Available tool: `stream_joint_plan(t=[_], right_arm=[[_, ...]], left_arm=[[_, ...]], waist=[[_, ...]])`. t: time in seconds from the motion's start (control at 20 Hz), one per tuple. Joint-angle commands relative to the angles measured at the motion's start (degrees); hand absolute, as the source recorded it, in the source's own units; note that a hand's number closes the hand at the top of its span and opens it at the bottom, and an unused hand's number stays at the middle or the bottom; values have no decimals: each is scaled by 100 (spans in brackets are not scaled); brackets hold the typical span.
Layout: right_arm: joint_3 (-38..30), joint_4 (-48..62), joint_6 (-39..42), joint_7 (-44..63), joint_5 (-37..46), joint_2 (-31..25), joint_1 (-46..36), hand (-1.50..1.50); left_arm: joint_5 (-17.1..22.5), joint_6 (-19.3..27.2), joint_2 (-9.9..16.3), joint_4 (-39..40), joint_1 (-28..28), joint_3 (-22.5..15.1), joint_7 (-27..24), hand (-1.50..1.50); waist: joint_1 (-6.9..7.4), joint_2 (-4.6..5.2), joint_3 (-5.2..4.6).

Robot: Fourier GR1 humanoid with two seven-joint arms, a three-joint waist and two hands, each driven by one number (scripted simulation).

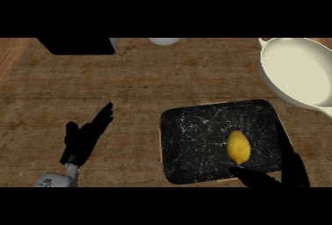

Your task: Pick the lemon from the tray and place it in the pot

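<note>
Lemon: lying in the right half of the tray, long axis running roughly up and down the head view, bare and untouched, nothing covering it.
Tray: black, marbled with white veins, sitting on the desk at lower right; its near right corner is being crossed by the right hand.
Right hand: coming in from the lower right of the head view, fingers stretched straight along the tray's right side, thumb spread out just below the lemon; it is open wide and holding nothing.
Left hand: resting open at the left, well apart from the tray, fingers straight and pointing up the view, holding nothing.
Pot: cream coloured, standing at the upper right beyond the tray, its mouth open and facing up, partly cut off by the view's edge.
Desk: wooden, carrying tray and pot.
Step in hand: closing on the lemon, as I judge it.
Doing it well: the lemon is sitting between thumb and fingers already, so the hand should be sliding left until it lies centred in that gap, then curling across the wide middle, not the tapered ends, before lifting straight up clear of the tray's rim.
</note>
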Motion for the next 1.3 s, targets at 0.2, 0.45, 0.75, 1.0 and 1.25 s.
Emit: stream_joint_plan(t=[0.2, 0.45, 0.75, 1.0, 1.25], right_arm=[[-243, 29, 88, -1396, -1177, 286, 271, -150], [-487, 770, 112, -2335, -1911, 711, 106, -150], [-692, 1914, 87, -3169, -2156, 1082, -235, -150], [-1286, 2981, 575, -3962, -2846, 971, -599, -150], [-773, 3362, 225, -4186, -1910, 970, -781, 150]], left_arm=[[-75, -176, 21, 131, -228, 320, 117, 0], [72, -572, 134, 268, -244, 537, -7, 0], [-415, -346, -306, 298, -72, 434, -94, 0], [-368, -451, -185, -562, 253, 392, 384, 0], [-633, -224, -543, -13, 32, 294, 125, 0]], waist=[[-9, -1, 1], [5, 2, 1], [17, 3, -1], [52, 1, 3], [45, 9, 0]])
